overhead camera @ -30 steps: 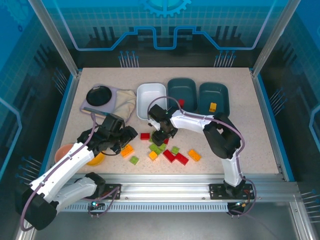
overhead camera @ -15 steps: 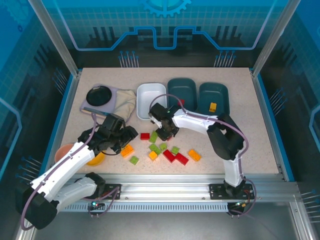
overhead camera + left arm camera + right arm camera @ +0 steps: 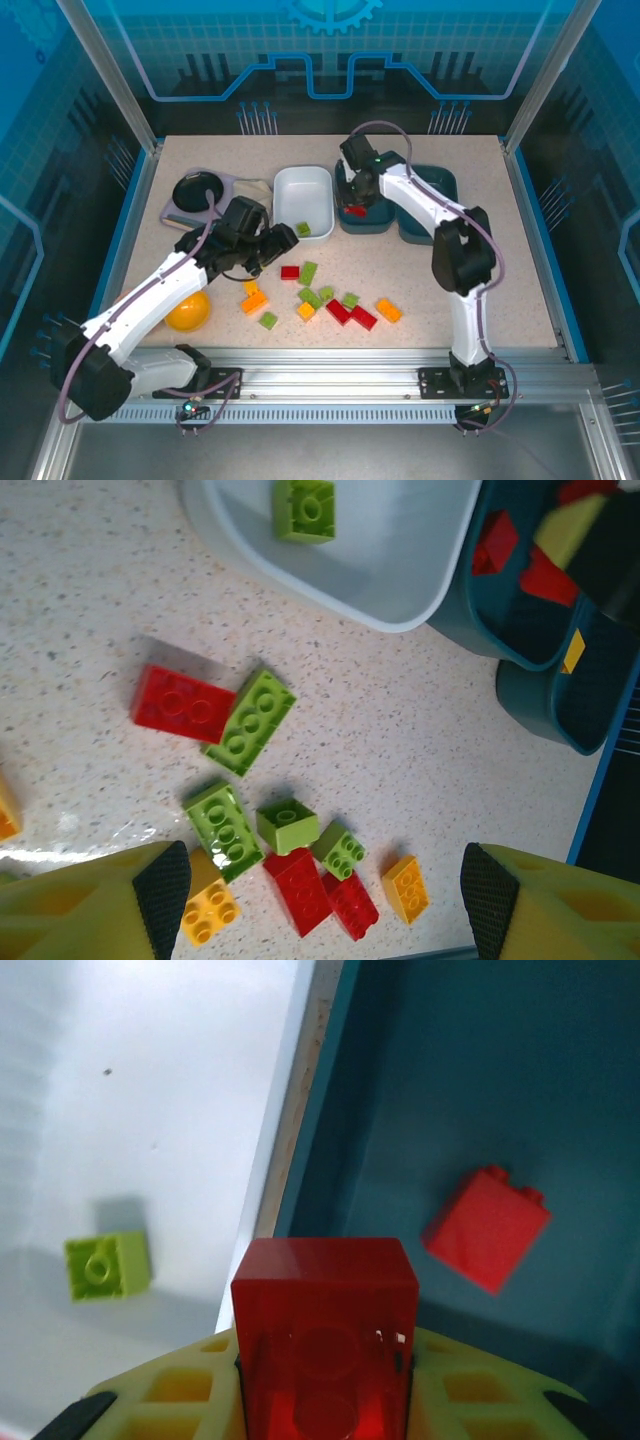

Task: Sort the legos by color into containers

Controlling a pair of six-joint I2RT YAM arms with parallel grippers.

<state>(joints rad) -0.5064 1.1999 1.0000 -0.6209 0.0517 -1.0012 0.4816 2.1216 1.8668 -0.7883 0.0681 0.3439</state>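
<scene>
My right gripper [image 3: 352, 196] hangs over the middle teal tray [image 3: 368, 168], shut on a red brick [image 3: 325, 1330]. Another red brick [image 3: 487, 1227] lies in that tray [image 3: 480, 1080]. The white tray [image 3: 303, 185] holds one lime green brick [image 3: 302, 230], also seen from the right wrist [image 3: 108, 1265]. The right teal tray [image 3: 428, 190] stands beside them. My left gripper [image 3: 270, 245] is open and empty just left of the white tray, its fingers [image 3: 150, 890] wide apart above the loose pile. The pile has red [image 3: 182, 704], lime green [image 3: 251, 721] and orange [image 3: 407, 888] bricks.
A round black bowl [image 3: 196, 190] sits on a pale mat at the back left. A round yellow bowl [image 3: 187, 310] lies under the left arm. More bricks, orange [image 3: 254, 299] and green [image 3: 268, 320], lie left of the pile. The metal rail runs along the near edge.
My right arm has swung from the pile back over the middle teal tray with a red brick. My left gripper has moved up toward the white tray, where a green brick now lies.
</scene>
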